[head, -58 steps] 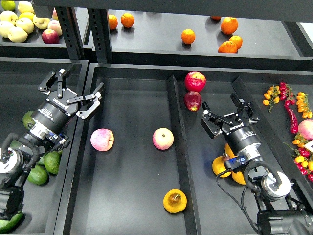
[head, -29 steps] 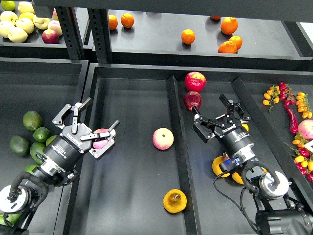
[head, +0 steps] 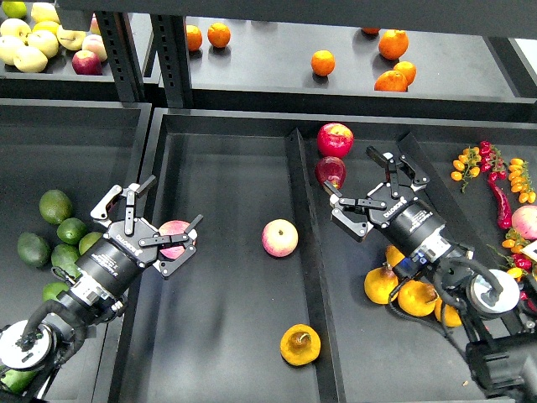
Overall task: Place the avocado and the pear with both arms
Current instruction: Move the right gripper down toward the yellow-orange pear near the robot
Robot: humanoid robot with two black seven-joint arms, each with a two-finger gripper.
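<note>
The wide black centre tray (head: 226, 168) holds the pear (head: 299, 344) near its front edge. The pear rests by the divider (head: 306, 252), brown patch up, well apart from both tools. The left bin (head: 50, 143) holds a cluster of green fruits. I take the darkest oval one to be the avocado (head: 33, 249), though this is not certain.

The left tool (head: 174, 200) is spread wide and empty, hanging over a pink apple (head: 174, 238) at the tray's left wall. The right tool (head: 351, 172) is also wide and empty, just beside a dark red apple (head: 330, 172) in the right compartment.

Neither task fruit is gripped, so I judge the reaches not yet made. To do the step well:
- Bring the left tool back over the bin wall and away from the pink apple.
- Line its fingers across the avocado's short width and come down clear of the rounder neighbours.
- Carry the right tool over the divider and close on the pear's flanks, not on the sunken patch.

The left arm covers part of the green cluster, so a longer avocado may lie beneath it. The right arm hides parts of the yellow pears (head: 415, 295) behind it.
</note>
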